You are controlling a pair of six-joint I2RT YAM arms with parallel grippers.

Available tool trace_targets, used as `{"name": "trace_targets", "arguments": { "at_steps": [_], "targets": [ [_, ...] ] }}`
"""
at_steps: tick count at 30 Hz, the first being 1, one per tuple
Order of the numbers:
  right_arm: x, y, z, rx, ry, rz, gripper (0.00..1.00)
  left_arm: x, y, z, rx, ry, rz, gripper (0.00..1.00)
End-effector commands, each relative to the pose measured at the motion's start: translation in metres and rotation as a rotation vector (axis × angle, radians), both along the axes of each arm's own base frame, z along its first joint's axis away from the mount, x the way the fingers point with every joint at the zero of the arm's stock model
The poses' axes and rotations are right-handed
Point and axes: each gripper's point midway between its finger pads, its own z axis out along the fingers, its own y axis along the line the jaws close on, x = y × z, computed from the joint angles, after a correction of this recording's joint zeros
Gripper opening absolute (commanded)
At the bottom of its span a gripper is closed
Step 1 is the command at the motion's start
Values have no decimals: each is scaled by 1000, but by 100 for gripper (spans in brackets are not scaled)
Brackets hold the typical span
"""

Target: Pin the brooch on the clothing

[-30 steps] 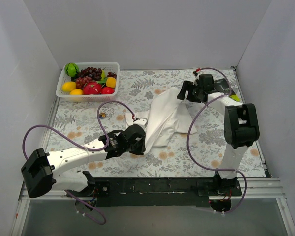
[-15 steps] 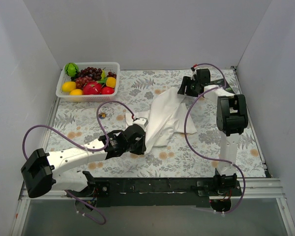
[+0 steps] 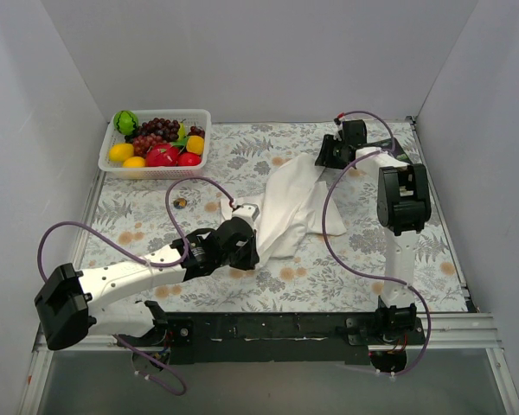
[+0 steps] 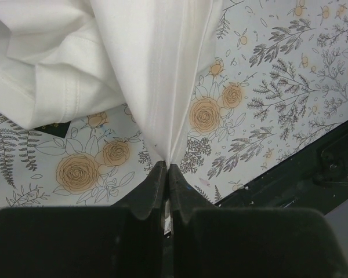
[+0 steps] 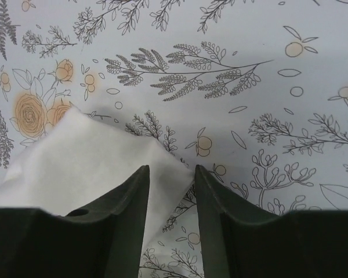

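On the floral-clothed counter [image 3: 121, 212], my left hand [image 4: 166, 168] pinches a fold of the white T-shirt [image 3: 290, 203]. My right hand [image 5: 171, 169] straddles its far corner, jaws apart. The tiny round dark-rimmed brooch [image 3: 181, 203] lies well left.

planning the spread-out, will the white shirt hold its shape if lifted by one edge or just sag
Probably sags: the T-shirt lies crumpled in soft folds, and it bunches to a thin pleat where the left claw pinches it. Likely light: its corner between the right claw's open fingers looks thin.

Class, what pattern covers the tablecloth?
The tablecloth has grey foliage and orange roses, clearest in the left wrist view.
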Motion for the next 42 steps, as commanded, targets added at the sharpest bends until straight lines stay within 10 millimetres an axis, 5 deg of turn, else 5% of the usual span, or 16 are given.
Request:
{"name": "trace_targets", "arguments": {
  "at_steps": [1, 4, 10, 18, 25, 32, 33, 35, 36, 39, 40, 42],
  "targets": [
    [-3, 10, -25, -6, 65, 47, 29, 3, -2, 19, -61, -40, 22, 0],
    [-2, 14, -18, 14, 45, 63, 2, 3, 0, 23, -76, -47, 32, 0],
    [6, 17, 27, 32, -44, 78, 1, 11, 10, 34, -100, -72, 85, 0],
    [4, 21, 152, 88, -256, 90, 1, 35, -1, 73, -160, -139, 56, 0],
    [-29, 15, 264, 108, -456, 90, 1, 83, -9, 117, -234, -214, 61, 0],
    [-74, 2, 364, 127, -656, 65, 1, 125, -8, 198, -264, -400, 56, 0],
    [-80, 0, 376, 133, -681, 59, 1, 131, -7, 225, -288, -451, 64, 0],
    [-98, -2, 410, 156, -748, 49, 1, 139, -3, 245, -283, -494, 75, 0],
    [-106, -4, 426, 163, -782, 43, 1, 143, 1, 272, -294, -554, 86, 0],
    [-134, -12, 476, 190, -895, 20, 1, 151, 8, 308, -289, -635, 93, 0],
    [-146, -15, 492, 196, -933, 14, 1, 150, 13, 339, -311, -688, 103, 0],
    [-162, -19, 521, 206, -998, 1, 1, 155, 14, 361, -310, -726, 111, 0]
  ]
}}
